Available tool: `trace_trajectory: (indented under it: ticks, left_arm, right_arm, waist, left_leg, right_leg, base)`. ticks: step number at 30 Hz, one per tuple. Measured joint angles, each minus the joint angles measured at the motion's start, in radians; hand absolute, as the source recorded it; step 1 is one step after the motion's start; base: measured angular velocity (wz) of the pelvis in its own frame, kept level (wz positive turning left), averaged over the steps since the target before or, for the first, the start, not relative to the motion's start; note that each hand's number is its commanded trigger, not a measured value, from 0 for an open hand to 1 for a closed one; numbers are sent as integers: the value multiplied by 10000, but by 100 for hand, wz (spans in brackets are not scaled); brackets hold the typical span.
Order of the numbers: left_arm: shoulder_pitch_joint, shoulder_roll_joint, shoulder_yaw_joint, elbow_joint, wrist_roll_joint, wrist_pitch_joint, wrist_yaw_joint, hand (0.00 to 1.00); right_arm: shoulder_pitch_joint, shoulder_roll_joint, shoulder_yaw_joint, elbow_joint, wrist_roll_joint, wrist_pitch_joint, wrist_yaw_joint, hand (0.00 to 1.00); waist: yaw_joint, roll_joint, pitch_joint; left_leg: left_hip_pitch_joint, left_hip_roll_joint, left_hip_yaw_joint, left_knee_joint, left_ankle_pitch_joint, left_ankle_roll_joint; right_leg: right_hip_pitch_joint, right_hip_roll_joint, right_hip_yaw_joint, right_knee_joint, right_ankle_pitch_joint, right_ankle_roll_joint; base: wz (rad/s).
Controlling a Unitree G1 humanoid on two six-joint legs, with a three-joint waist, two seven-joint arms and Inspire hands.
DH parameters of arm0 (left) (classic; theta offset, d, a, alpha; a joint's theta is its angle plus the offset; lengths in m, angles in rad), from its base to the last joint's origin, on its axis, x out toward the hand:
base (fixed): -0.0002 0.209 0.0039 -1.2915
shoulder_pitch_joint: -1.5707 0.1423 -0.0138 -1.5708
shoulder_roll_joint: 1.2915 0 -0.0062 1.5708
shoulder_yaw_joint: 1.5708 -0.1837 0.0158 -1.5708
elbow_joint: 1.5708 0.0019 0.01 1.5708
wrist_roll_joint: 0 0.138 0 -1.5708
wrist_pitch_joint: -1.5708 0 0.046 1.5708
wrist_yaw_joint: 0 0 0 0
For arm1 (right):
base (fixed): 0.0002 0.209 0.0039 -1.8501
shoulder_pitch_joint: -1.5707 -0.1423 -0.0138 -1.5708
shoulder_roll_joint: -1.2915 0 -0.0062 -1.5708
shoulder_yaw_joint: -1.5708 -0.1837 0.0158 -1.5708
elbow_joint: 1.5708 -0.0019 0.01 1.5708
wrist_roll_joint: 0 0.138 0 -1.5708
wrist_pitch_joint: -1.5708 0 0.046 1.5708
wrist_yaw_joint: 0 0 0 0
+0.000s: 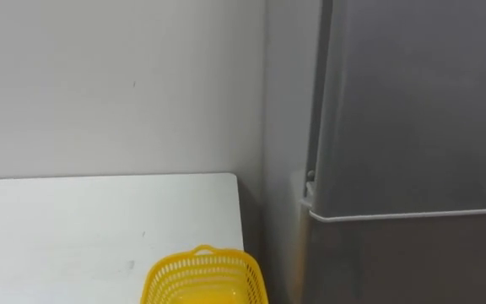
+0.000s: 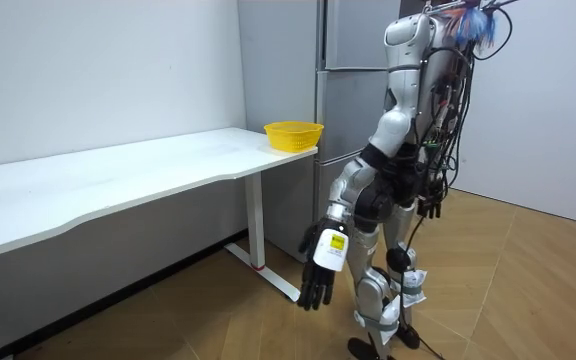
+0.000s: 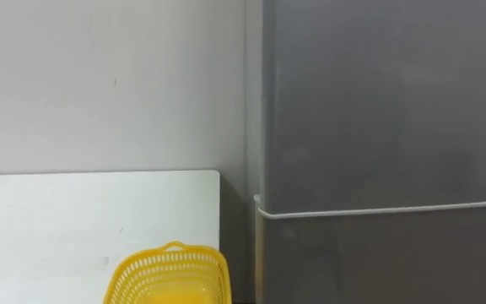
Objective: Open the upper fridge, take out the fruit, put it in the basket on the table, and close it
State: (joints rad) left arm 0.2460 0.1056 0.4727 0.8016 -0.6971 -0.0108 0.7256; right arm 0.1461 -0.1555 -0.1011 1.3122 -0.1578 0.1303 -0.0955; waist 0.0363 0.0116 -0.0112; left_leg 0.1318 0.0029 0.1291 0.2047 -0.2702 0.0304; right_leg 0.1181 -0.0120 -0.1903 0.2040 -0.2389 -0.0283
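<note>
A: Left side first?
B: White surface (image 1: 74, 228) against a pale wall (image 1: 116, 84). A yellow basket (image 1: 205, 274) stands at the surface's end nearest the fridge. The lower edge cuts it off, and what is in it is hard to make out.

A: Right of that?
B: Grey fridge (image 1: 412, 127), just beside the surface's end. Upper door (image 1: 420, 93) closed, lower door (image 1: 412, 262) closed, pale seam between them. Interior hidden.

A: The robot?
B: Stands upright facing the fridge. Left hand (image 2: 320, 275) hangs low, fingers slack and straight, holding nothing. Right hand (image 2: 429, 206) is at the far hip, partly behind the body. It is open.
</note>
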Motion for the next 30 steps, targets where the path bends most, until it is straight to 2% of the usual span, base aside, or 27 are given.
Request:
trace_trajectory:
  ticks: [5, 7, 11, 12, 16, 17, 19, 21, 25, 28, 29, 30]
  left_arm:
    - [138, 3, -22, -1818, -119, -703, 1299, 0]
    - [164, -4, -26, -2603, 231, -831, 1756, 0]
    - [216, 24, 110, -4351, 1695, -1041, 2592, 0]
    - [89, 101, 213, -4852, 2161, -1047, 2776, 0]
    - [-31, 576, 478, -6730, 2636, -1139, 3148, 0]
    - [-59, 724, 666, -7285, 2799, -1263, 3206, 0]
    - [-144, 907, 807, -8188, 2791, -1356, 3346, 0]
    - [-146, 1105, 848, -9225, 2788, -1587, 3317, 0]
    - [-150, 1117, 830, -10815, 2814, -1656, 2742, 0]
    - [-535, 1132, 772, -12223, 3486, -1613, 2069, 0]
    - [-711, 1238, 691, -12764, 3582, -1616, 1731, 0]
    - [-1011, 1386, 524, -13233, 3578, -1611, 1352, 0]
  right_arm:
    - [295, 7, -8, -717, -96, -130, 14, 0]
    - [408, 6, -16, -888, -80, -241, 47, 0]
    - [493, 7, -16, -1134, -107, -296, 57, 0]
    - [513, 9, -2, -1167, -135, -307, 56, 0]
    - [429, 2, -9, -1121, -155, -326, 69, 0]
    - [425, -5, -6, -1110, -113, -373, 69, 0]
    - [477, -20, 1, -1116, -50, -491, 71, 0]
    - [527, -11, 11, -1083, 2, -545, 110, 0]
    - [385, 10, 3, -933, -18, -658, 272, 0]
    - [405, -18, 0, -905, -91, -656, 513, 0]
    - [395, -37, 2, -898, -90, -657, 565, 0]
    - [378, -41, 1, -883, -91, -661, 627, 0]
  waist:
    - [75, 76, -37]
    - [221, 126, -64]
    - [432, 144, -66]
    - [526, 152, -57]
    - [528, 197, -48]
    - [504, 247, -43]
    - [483, 353, -6]
    - [421, 428, 62]
    - [263, 494, 78]
    - [228, 423, 106]
    - [209, 408, 116]
    - [176, 386, 165]
  left_leg:
    - [-6, -16, 15, -14, 45, -2]
    - [13, -12, 38, -6, 47, -4]
    - [8, -12, 42, 0, 47, -4]
    - [0, -14, 30, 8, 47, -3]
    - [-27, -89, -263, -7, 66, 33]
    - [-44, -140, -476, -29, 78, 56]
    - [-64, -163, -540, -39, 92, 83]
    - [-98, -178, -588, -8, 101, 98]
    - [-246, -187, -647, 7, 142, 104]
    - [-273, -173, -656, 22, 155, 86]
    - [-337, -175, -678, 75, 156, 86]
    - [-348, -184, -711, 125, 156, 87]
  right_leg:
    - [-51, 0, 29, 43, 9, 3]
    - [-63, 11, 129, 69, 9, 3]
    - [-136, 9, 159, 155, 9, 3]
    - [-148, 8, 157, 140, 9, 3]
    - [-169, -22, 105, 153, 5, 6]
    - [-180, -22, 120, 157, 4, 7]
    - [-176, -31, 116, 160, 10, 16]
    - [-175, -42, 87, 164, 19, 30]
    - [-336, -62, -3, 164, 21, 28]
    - [-337, -53, -2, 156, 18, 20]
    - [-334, -57, -29, 149, 20, 19]
    - [-311, -64, -40, 127, 21, 19]
  base:
    - [-3]
    - [-9]
    - [-4]
    - [0]
    - [3]
    - [0]
    - [0]
    - [6]
    - [7]
    - [2]
    - [6]
    - [7]
